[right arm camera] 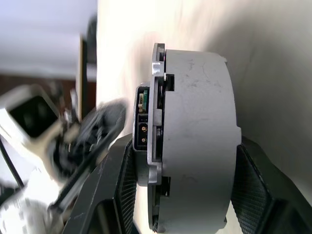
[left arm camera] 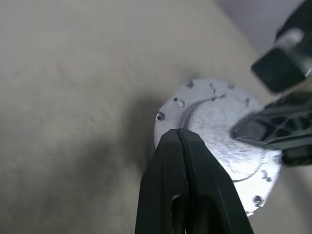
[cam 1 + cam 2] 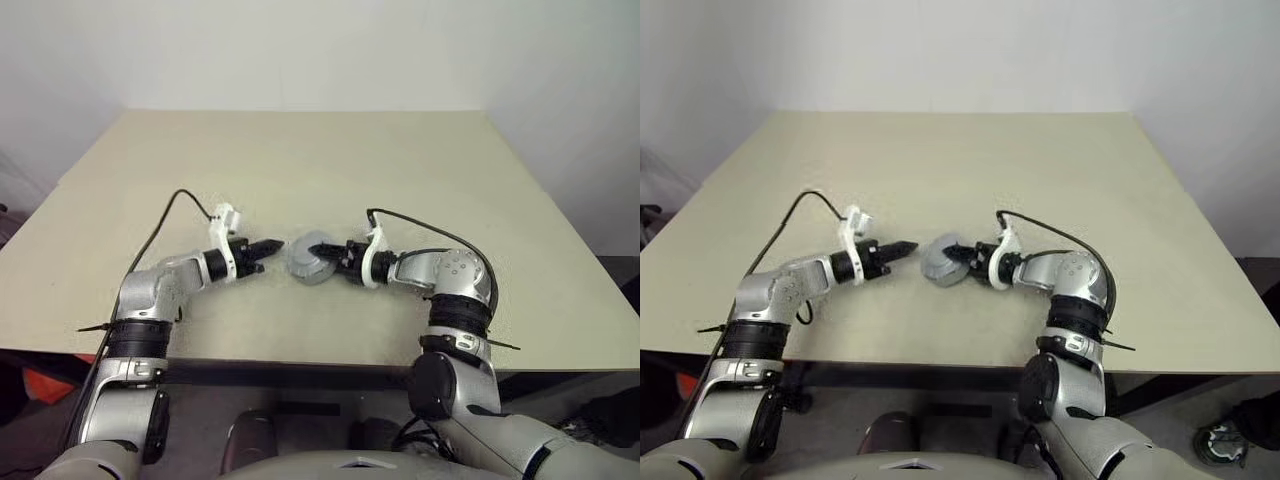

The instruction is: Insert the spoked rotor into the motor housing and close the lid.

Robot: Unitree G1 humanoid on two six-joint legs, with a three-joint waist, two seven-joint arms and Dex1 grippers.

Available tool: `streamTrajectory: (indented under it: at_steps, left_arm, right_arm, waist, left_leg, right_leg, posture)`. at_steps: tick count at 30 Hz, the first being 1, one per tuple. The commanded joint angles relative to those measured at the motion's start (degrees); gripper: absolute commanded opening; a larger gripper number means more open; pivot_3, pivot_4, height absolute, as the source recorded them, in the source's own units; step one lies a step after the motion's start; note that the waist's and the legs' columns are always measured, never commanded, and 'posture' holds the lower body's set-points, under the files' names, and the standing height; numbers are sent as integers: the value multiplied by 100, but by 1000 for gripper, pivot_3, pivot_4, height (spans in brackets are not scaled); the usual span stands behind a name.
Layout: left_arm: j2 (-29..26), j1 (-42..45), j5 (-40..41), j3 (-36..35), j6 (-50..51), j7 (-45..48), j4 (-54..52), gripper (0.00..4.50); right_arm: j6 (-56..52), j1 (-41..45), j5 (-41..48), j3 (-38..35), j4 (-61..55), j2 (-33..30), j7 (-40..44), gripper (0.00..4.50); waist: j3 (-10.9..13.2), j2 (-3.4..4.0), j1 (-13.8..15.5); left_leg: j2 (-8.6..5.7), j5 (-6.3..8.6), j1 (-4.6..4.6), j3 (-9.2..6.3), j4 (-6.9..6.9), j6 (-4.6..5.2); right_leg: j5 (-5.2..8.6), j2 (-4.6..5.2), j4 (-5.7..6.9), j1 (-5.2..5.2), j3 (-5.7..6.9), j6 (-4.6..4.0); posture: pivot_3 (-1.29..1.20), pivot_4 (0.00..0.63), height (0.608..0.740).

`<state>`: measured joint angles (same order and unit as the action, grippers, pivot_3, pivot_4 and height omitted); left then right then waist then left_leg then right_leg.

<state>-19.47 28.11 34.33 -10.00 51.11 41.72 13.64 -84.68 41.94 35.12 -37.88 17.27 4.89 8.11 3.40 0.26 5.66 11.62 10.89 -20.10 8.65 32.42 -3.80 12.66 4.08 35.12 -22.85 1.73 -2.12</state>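
The motor housing [image 3: 303, 262] is a thick pale grey drum, turned on its edge near the middle of the table. My right gripper [image 3: 320, 259] is shut on it, one black finger [image 1: 109, 195] on each flat side of the drum [image 1: 197, 141]. A thin notched plate [image 1: 158, 97] caps the end facing my left arm; I cannot tell whether it is the lid. My left gripper [image 3: 274, 245] is shut with nothing in it. Its tip [image 2: 179, 139] sits just short of that pale face [image 2: 214, 114]. The spoked rotor is hidden.
The beige table [image 3: 300, 160] stretches bare to the back and both sides. Black cables [image 3: 165, 225] trail from both wrists over the tabletop. The table's front edge [image 3: 300, 365] lies close under my elbows.
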Motion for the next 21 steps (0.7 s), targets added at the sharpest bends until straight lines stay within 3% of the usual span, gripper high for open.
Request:
streamTrajectory:
  at_steps: [1,5,8,19,21]
  left_arm:
    - [147,179,592,-775,273,-378,75,0]
    - [355,17,989,-1213,462,-630,-5,0]
    - [578,-37,1492,-1591,689,-838,-98,588]
    - [1043,-88,2948,-2164,1554,-1523,-239,4361]
    - [1059,-70,3125,-2189,1634,-1596,-201,4474]
  right_arm:
    - [422,599,544,-648,72,56,-178,2179]
    - [595,824,807,-977,141,174,-403,2179]
    - [635,928,1107,-1113,126,257,-508,2179]
    - [383,1135,2080,-862,-69,439,-782,2179]
    - [259,1091,2272,-773,-190,478,-837,2179]
  waist:
    - [0,0,0]
    - [0,-1,-10]
    - [1,-1,-5]
    - [3,-3,0]
    - [3,-3,-2]
  left_leg:
    - [-7,0,-2,0,0,0]
    - [-14,2,-10,-1,-5,3]
    - [-12,4,-11,-2,-8,8]
    - [-12,5,-16,-3,-2,9]
    - [-12,5,-16,-3,-2,9]
  right_leg:
    - [0,-1,1,-2,0,0]
    - [-7,-5,-1,-14,0,12]
    - [-8,-8,-2,-15,1,13]
    - [-9,-8,-3,-16,1,16]
    - [-10,-9,-3,-16,1,16]
  posture:
    - [0,0,740]
    - [0,0,740]
    - [0,0,740]
    - [0,0,740]
    - [0,0,740]
